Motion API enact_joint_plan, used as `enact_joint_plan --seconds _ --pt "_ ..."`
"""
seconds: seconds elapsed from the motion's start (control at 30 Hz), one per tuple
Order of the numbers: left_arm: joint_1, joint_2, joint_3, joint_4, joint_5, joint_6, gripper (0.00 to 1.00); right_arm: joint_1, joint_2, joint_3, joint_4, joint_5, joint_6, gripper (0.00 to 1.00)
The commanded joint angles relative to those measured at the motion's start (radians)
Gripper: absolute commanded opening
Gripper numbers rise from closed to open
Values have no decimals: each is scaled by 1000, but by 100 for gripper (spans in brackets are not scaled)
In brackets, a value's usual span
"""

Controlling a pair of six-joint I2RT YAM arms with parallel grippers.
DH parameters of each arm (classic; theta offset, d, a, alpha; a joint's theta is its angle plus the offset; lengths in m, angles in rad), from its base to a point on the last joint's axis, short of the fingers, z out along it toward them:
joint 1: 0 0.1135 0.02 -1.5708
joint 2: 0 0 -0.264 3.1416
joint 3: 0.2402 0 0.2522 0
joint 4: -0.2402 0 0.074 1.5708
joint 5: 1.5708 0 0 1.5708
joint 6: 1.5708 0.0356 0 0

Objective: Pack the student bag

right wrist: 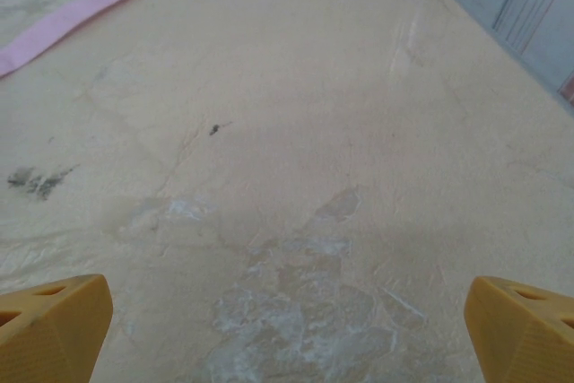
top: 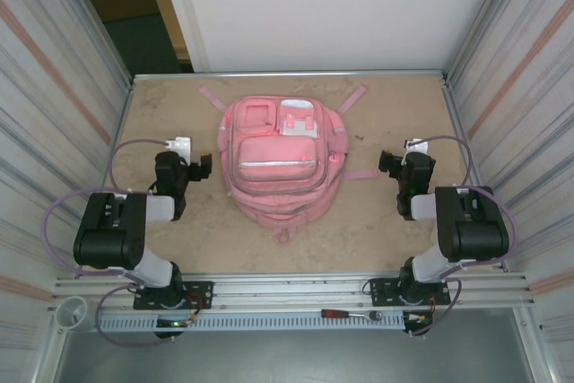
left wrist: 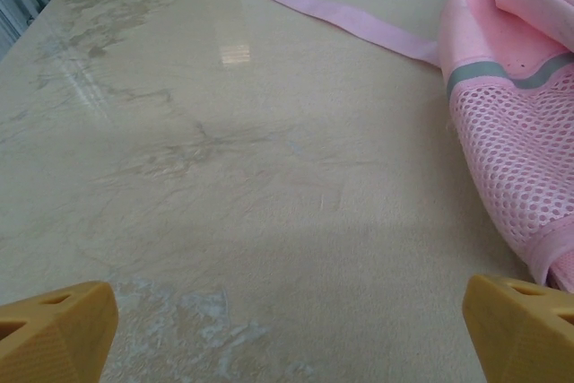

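The student bag [top: 278, 163], a large pink backpack, lies flat in the middle of the table with its front pockets facing up and its straps spread toward the far edge. My left gripper [top: 181, 146] hovers just left of it, open, with bare table between its yellow fingertips [left wrist: 63, 325]. In the left wrist view the bag's mesh side [left wrist: 520, 159] and a pink strap [left wrist: 359, 22] lie to the right of the left gripper [left wrist: 287, 329]. My right gripper [top: 414, 146] stands open to the bag's right. The right gripper [right wrist: 287, 325] holds nothing, and a strap end [right wrist: 67, 20] lies far left.
Ribbed metal walls [top: 54, 132] close in the table on the left and right. A red-handled tool [top: 352, 315] lies on the front rail between the arm bases. A small white cup [top: 72, 311] sits at the front left corner.
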Motion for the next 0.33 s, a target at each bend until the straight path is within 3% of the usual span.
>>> enact_joint_plan --seconds 0.0,0.3 --pt "2 -12 -2 15 24 -12 99 -6 -4 23 -5 -29 24 99" --pt "2 -10 0 18 22 -12 99 -4 -1 22 3 -27 20 99"
